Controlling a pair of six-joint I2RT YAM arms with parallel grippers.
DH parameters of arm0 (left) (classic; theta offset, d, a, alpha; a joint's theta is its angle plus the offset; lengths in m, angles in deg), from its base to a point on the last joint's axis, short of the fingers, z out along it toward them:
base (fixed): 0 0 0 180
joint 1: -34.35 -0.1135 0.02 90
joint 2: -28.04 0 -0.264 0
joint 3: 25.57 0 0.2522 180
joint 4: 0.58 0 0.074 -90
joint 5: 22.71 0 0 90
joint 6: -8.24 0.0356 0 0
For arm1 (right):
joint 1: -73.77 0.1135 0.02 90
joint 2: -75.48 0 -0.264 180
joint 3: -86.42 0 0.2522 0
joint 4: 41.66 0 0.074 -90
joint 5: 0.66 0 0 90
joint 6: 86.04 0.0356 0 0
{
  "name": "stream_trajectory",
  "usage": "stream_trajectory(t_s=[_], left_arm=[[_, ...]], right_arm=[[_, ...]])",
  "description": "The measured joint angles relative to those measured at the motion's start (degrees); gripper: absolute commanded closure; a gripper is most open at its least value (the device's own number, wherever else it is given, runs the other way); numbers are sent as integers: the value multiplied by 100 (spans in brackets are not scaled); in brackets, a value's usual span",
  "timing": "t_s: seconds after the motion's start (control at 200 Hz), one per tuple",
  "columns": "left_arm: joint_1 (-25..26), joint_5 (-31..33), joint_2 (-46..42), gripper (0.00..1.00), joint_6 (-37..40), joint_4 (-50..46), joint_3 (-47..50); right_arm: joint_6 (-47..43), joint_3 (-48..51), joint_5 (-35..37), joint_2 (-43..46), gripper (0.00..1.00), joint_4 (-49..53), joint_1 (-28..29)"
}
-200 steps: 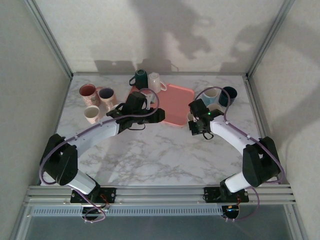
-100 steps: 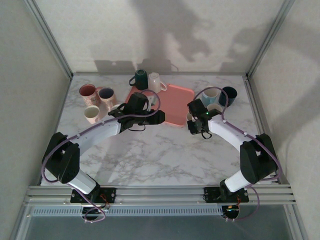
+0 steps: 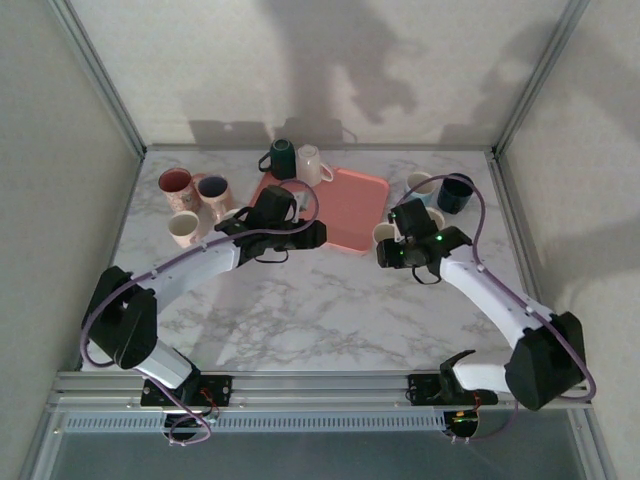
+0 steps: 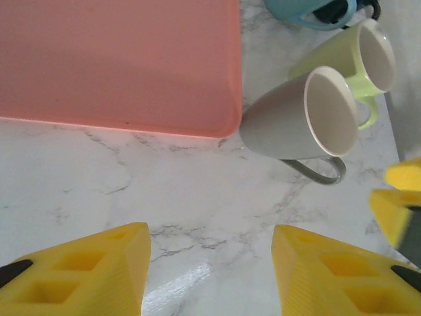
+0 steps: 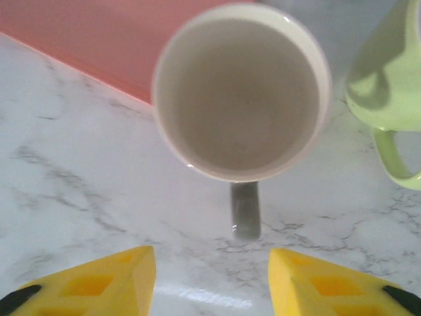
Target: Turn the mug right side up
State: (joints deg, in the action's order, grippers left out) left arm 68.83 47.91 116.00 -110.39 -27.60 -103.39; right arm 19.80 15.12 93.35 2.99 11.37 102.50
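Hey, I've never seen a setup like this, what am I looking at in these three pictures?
Two robot arms are bolted at the near edge of a marble table. One picture looks down from above; the other two come from a camera on each wrist, so the yellow wedges are that arm's own fingers. The left gripper and right gripper are both open, holding nothing. On the table lie a pink tray and several mugs. A grey mug stands upright ahead of the right gripper, a light green mug beside it.

The left wrist view's edge cuts off the teal mug [image 4: 296, 10], the right wrist view's the green mug [image 5: 385, 79]; the grey mug [image 5: 240, 92] looks blurred.
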Motion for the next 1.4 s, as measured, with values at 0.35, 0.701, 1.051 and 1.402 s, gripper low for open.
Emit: stream_trajectory(t_s=[0.35, 0.701, 1.051, 1.402], left_arm=[[-258, 728, -455, 48, -236, -83, -44], [-1014, 1191, 774, 45, -811, -225, -1515], [-929, 1370, 2723, 46, -1432, -409, -3606], [-590, 2133, 4400, 47, -1980, -802, -5379]], right_arm=[[181, -798, -833, 44, 47, 214, 2], [361, -1676, -1298, -802, 47, 245, -190], [885, -1891, -1875, -1287, 47, 144, -678], [1246, -1917, -2061, -1290, 45, -127, -1016]])
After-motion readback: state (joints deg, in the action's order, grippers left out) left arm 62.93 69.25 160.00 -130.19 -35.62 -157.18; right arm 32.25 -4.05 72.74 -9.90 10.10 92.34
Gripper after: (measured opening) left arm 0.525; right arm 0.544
